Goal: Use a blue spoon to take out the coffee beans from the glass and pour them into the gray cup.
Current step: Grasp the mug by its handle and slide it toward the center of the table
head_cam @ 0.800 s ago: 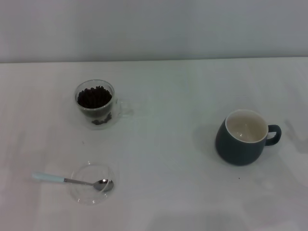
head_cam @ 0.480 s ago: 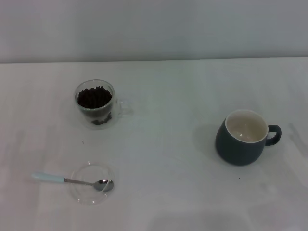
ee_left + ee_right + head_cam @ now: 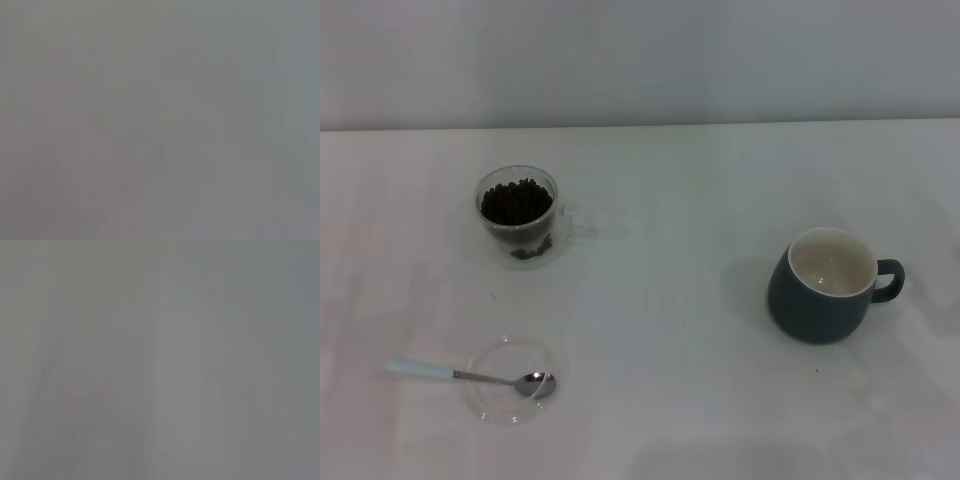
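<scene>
The blue spoon (image 3: 470,376) lies at the near left of the white table, its pale handle pointing left and its silver bowl resting in a shallow clear glass dish (image 3: 512,383). Farther back on the left stands the glass (image 3: 520,217), a clear mug with its handle to the right, holding dark coffee beans (image 3: 516,201). The gray cup (image 3: 825,285) stands on the right, upright, cream inside, handle to the right. Neither gripper shows in the head view. Both wrist views show only a featureless grey surface.
The white table (image 3: 660,330) runs back to a pale wall. A few dark specks lie on it near the glass and near the gray cup.
</scene>
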Available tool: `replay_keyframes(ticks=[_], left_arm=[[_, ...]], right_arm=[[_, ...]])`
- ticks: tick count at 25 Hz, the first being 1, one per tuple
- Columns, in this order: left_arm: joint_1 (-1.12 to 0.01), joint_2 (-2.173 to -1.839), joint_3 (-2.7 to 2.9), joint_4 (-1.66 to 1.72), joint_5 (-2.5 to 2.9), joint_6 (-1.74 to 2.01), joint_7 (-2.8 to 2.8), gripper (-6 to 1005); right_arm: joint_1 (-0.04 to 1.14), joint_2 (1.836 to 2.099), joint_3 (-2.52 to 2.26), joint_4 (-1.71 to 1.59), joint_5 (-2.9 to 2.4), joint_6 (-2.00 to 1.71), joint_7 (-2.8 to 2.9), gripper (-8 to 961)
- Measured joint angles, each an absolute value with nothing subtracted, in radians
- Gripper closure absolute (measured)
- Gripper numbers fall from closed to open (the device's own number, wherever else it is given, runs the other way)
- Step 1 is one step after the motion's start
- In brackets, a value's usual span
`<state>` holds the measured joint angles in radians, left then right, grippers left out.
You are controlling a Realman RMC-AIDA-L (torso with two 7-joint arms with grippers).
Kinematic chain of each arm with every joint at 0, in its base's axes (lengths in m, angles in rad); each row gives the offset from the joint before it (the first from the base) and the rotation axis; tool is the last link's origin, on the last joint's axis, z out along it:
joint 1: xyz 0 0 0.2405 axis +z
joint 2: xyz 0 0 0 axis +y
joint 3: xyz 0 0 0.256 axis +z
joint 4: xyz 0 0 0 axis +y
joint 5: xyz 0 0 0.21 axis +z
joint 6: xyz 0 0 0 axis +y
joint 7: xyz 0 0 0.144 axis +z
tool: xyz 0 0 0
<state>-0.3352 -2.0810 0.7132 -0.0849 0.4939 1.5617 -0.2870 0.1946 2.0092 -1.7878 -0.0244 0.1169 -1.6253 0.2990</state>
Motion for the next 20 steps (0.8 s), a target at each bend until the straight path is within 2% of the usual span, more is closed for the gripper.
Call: replay_keyframes(ticks=[20], left_arm=[[-0.344, -2.083, 0.713, -0.086, 0.489, 1.540, -0.290, 285]], right_arm=[[0.196, 2.010, -1.823, 0.011, 0.062, -1.481, 0.273, 214]])
